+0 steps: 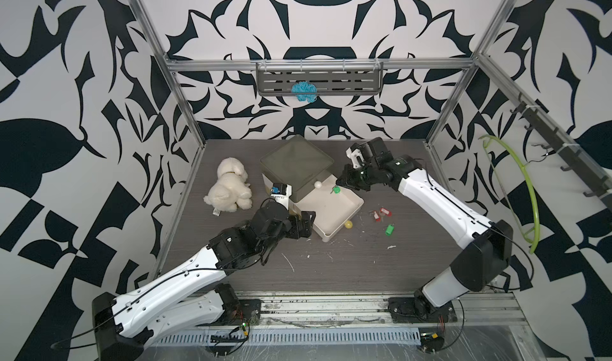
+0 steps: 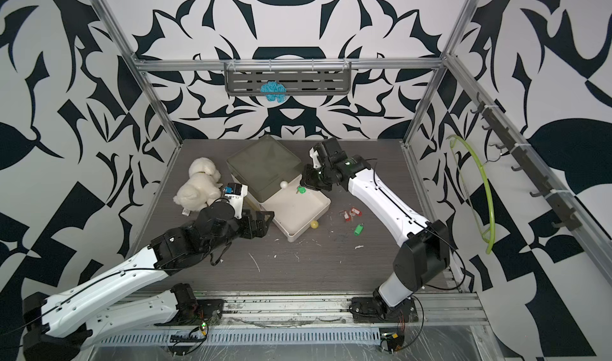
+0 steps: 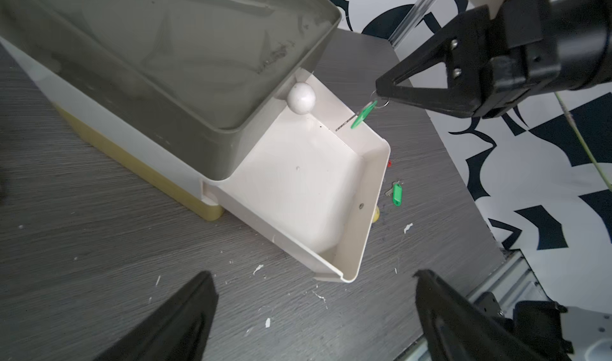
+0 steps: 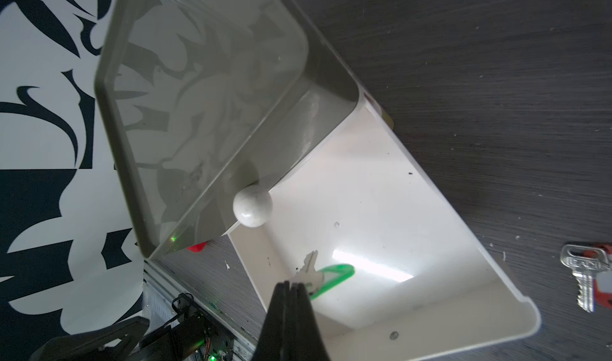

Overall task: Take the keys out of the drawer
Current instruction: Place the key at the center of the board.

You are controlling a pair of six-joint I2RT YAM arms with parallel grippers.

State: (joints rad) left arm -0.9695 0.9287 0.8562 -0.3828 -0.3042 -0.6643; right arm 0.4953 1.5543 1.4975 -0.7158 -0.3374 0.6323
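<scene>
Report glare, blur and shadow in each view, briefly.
Right wrist view: white glare patch on the white plastic drawer's floor beside the blurry green-tagged metal key; right pincer, shut on it, a dark near silhouette. Left wrist view: even light, open left pincer with dark, soft-edged fingers. Both top views: flat light, faint shadows on the grey wood-grain table.

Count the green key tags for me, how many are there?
2. One green tag hangs from the shut right hand over the open drawer. The other green tag lies on the table beside the drawer. More could hide in the drawer's covered part.
</scene>
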